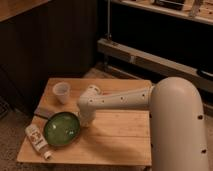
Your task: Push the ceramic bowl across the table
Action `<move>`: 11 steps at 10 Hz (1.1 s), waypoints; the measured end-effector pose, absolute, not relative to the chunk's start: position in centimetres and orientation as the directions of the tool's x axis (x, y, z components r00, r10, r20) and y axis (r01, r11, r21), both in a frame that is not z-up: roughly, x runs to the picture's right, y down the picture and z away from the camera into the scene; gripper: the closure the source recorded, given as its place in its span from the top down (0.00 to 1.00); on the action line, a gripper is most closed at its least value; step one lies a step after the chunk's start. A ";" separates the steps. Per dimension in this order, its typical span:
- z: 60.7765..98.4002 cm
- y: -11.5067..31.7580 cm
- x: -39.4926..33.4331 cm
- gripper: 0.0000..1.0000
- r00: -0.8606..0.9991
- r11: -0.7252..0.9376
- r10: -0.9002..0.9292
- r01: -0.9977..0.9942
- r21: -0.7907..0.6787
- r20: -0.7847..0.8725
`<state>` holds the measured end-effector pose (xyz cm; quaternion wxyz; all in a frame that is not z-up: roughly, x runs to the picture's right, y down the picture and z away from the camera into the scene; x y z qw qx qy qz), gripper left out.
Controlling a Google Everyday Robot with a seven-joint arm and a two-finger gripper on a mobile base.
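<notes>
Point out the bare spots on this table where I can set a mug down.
Biggest free patch: front right of the table, between the ceramic bowl and the right edge. A narrower strip lies behind the arm, right of the cup. The left end is crowded: cup, bowl, bottle, with the gripper at the bowl's right rim.
</notes>
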<state>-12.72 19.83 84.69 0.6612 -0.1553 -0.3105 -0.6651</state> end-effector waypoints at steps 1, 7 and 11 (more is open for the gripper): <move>84.8 19.8 -12.7 0.00 -0.077 0.067 -0.783 0.976 0.206 0.617; 84.8 19.8 -14.9 0.00 -0.100 0.047 -0.785 0.975 0.219 0.612; 84.8 19.9 -16.2 0.00 -0.113 0.035 -0.786 0.974 0.225 0.608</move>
